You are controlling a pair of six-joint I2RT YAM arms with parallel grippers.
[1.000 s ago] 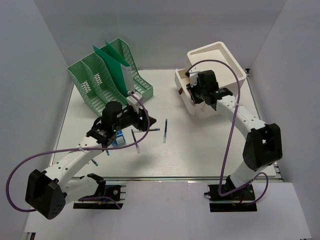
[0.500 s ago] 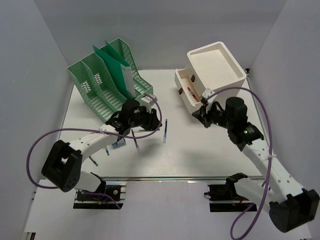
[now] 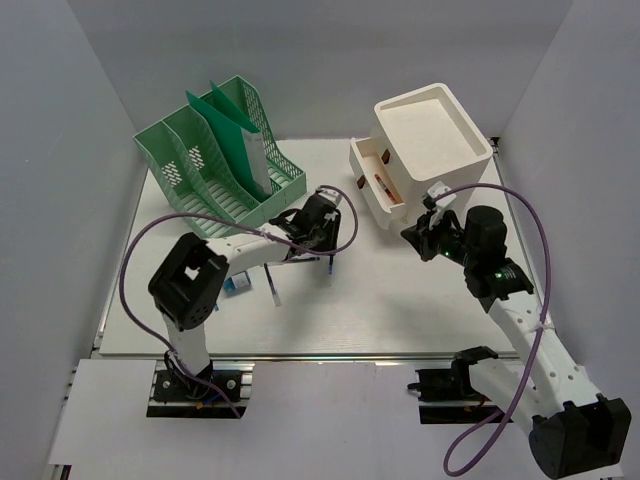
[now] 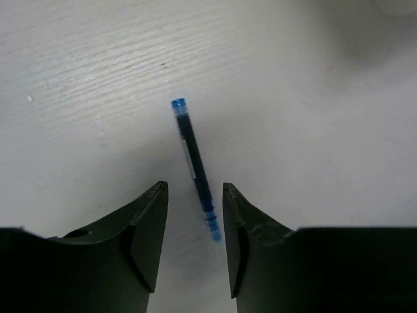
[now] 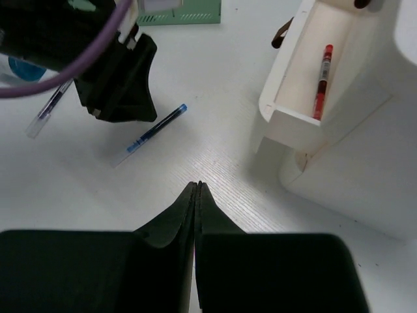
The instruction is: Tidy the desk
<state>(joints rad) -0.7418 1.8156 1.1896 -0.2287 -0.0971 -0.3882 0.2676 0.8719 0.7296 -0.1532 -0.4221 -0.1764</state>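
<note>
On the white desk point(image 3: 400, 310) a blue pen point(image 4: 195, 166) lies flat; its lower end sits between my left gripper's point(image 4: 194, 189) open jaws, apart from both fingers. In the top view the left gripper point(image 3: 329, 247) hangs over the pen point(image 3: 329, 272). My right gripper point(image 5: 197, 187) is shut and empty, high over bare desk in front of the white drawer box point(image 3: 430, 130). Its open drawer point(image 5: 306, 91) holds a red pen point(image 5: 322, 72). The right wrist view also shows the blue pen point(image 5: 153, 132) and the left gripper point(image 5: 120, 78).
A green file holder point(image 3: 220, 160) with a dark green folder stands at the back left. Another pen point(image 3: 272, 285) and a small blue-and-white item point(image 3: 238, 287) lie near the left arm. A clear-barrelled pen point(image 5: 47, 109) lies left of the left gripper.
My left gripper has swung right from near the file holder to over the blue pen. My right gripper has drawn back from the drawer toward the near right.
</note>
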